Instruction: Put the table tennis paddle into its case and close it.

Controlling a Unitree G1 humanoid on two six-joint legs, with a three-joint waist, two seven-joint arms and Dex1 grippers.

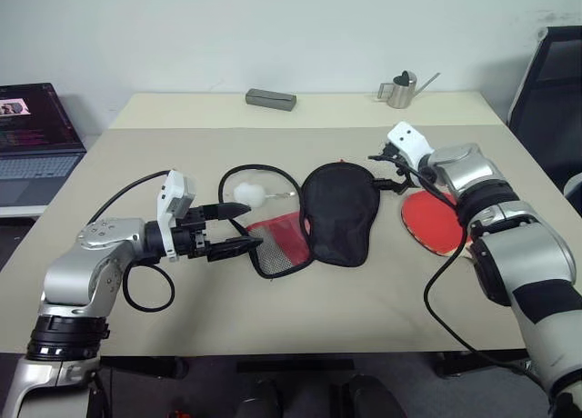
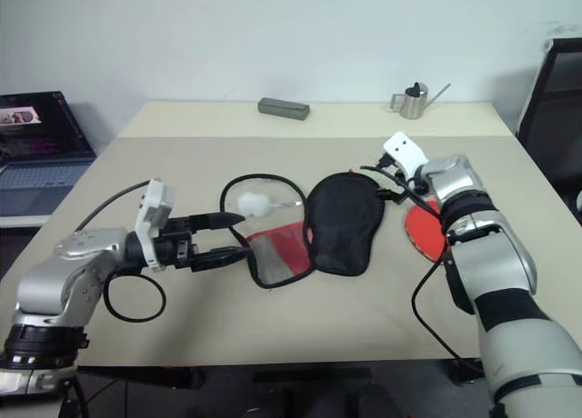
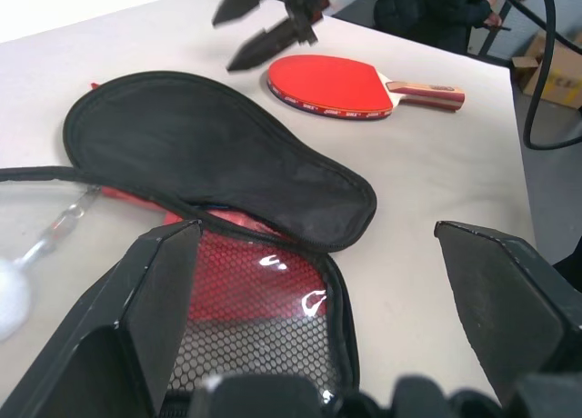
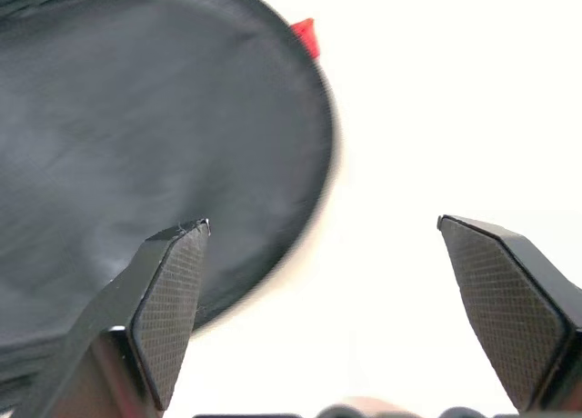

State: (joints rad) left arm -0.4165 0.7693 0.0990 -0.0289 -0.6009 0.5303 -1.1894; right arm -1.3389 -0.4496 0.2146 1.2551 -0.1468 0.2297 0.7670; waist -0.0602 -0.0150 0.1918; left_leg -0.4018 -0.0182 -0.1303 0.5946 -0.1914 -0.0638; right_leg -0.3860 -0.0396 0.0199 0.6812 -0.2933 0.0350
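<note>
Paddle-shaped soft case [image 1: 338, 213], black fabric uppermost, lay opened flat near the middle of the beige worktop [image 1: 300, 300]; this case served as the landmark. Its black half rested with the round end toward the far edge, and its red half with the clear mesh panel [image 1: 280, 241] was folded out on the robot's left, touching the black half along the zipper rim. The thin black rim of the case's red half curved out toward the far left, and a white pom-pom charm [image 1: 247, 194] sat inside that rim, just left of the black half.

Right of the case, apart from it, lay the table tennis paddle with its round red rubber blade [image 3: 327, 86] flat on the worktop and its light wooden handle [image 3: 427, 93] pointing away from the case. It was outside the case.

The right pincer [image 1: 386, 168] hovered above the gap between the case's right rim and the paddle, its black fingers spread and grasping nothing; its wrist view showed the case's black rim beneath one finger and bare worktop under the other. The left pincer [image 1: 235, 229] stood low just left of the case's red mesh half, fingers released wide, holding nothing.

Beyond the case, at the far edge, lay a grey rectangular box [image 1: 271, 99] and, farther right, a small metal watering can [image 1: 400, 89]. Far left of the case stood an open laptop [image 1: 32, 132].
</note>
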